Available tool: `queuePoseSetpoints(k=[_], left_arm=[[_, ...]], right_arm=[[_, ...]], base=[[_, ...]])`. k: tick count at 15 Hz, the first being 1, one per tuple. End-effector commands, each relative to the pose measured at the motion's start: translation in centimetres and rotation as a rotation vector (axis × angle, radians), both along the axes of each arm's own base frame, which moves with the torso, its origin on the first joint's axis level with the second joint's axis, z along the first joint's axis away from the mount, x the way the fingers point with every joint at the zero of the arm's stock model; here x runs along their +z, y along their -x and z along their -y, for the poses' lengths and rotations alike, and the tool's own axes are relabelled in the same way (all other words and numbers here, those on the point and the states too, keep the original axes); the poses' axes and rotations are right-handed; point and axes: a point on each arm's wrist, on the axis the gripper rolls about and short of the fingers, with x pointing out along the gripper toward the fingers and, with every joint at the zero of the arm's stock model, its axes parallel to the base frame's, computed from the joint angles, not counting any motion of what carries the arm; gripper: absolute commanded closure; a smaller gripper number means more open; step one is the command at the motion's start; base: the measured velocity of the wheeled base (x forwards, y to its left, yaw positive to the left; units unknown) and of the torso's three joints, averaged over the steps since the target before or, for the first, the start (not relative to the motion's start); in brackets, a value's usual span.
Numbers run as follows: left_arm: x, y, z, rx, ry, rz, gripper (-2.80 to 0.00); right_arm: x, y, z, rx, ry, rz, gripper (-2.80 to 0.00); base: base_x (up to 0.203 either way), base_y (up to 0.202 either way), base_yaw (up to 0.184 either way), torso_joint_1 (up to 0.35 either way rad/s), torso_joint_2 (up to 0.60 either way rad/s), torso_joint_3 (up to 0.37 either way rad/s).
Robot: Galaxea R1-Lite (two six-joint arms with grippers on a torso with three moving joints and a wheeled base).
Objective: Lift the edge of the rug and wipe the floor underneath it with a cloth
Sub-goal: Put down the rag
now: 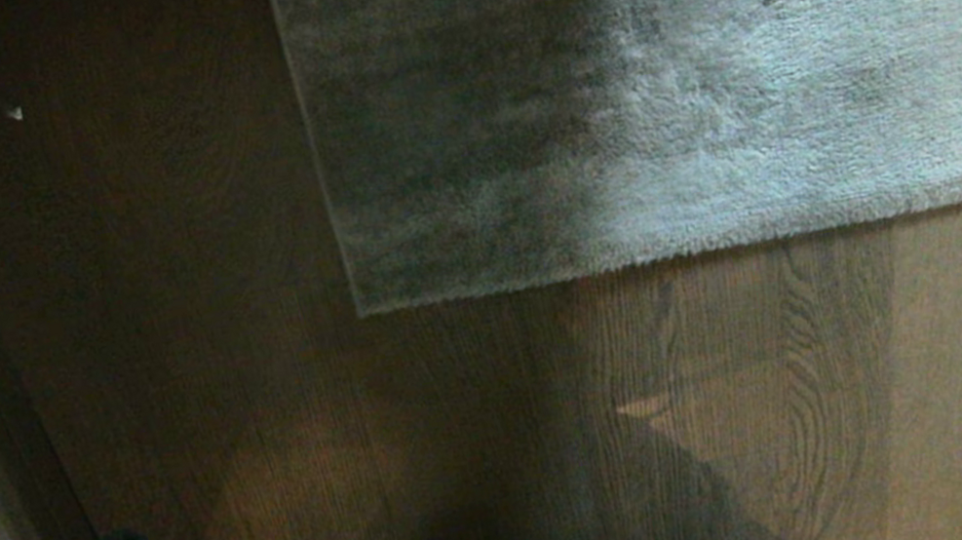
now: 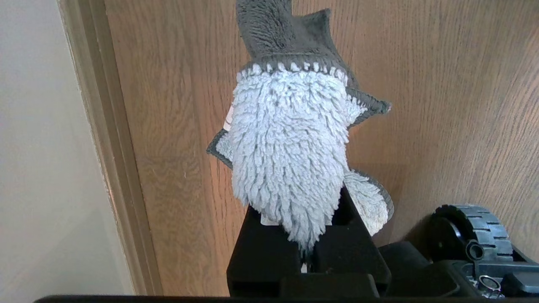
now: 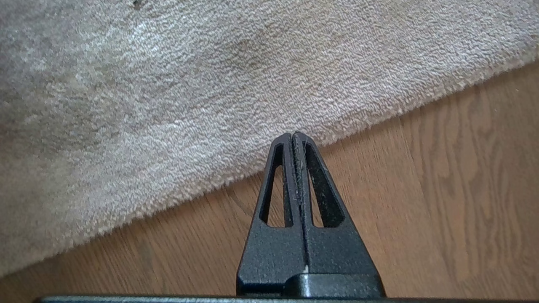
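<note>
Left gripper (image 2: 309,248) clamped on cloth (image 2: 288,151), above floor (image 2: 442,105). Right gripper (image 3: 293,136) closed, empty, tips at rug edge (image 3: 219,185); rug flat.

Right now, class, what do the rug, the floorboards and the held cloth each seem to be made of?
The pale grey-beige plush rug: apparently synthetic short pile, going by its fuzzy, brushed-looking surface. The dark brown floor: wood or wood-look boards, with wavy grain and a slight sheen. The whitish shaggy cloth: likely microfibre, with long tufts and a grey stitched edge.
</note>
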Motion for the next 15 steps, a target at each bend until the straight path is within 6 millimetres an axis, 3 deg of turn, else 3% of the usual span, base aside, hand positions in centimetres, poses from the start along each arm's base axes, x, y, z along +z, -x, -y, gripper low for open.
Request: queuePoseSetpoints(k=[1, 9, 13, 15], left_arm=[[0.0, 0.0, 0.0, 0.002, 0.001, 0.001, 0.00], [0.0, 0.0, 0.0, 0.000, 0.001, 0.001, 0.00], [0.0, 0.0, 0.0, 0.001, 0.001, 0.001, 0.00], [0.0, 0.0, 0.0, 0.001, 0.001, 0.001, 0.00]], right_arm=[[0.5, 1.4, 0.2, 0.010, -0.004, 0.035, 0.00], [-1.3, 6.3, 0.7, 0.178, 0.057, -0.067, 0.00], [-4.1, 10.7, 1.2, 0.276, 0.122, -0.099, 0.00], [-5.6, 11.4, 1.3, 0.305, 0.151, -0.172, 0.00]], base=[[0.000, 0.000, 0.000, 0.000, 0.00, 0.000], [0.000, 0.000, 0.000, 0.000, 0.00, 0.000], [0.000, 0.000, 0.000, 0.000, 0.00, 0.000], [0.000, 0.000, 0.000, 0.000, 0.00, 0.000]])
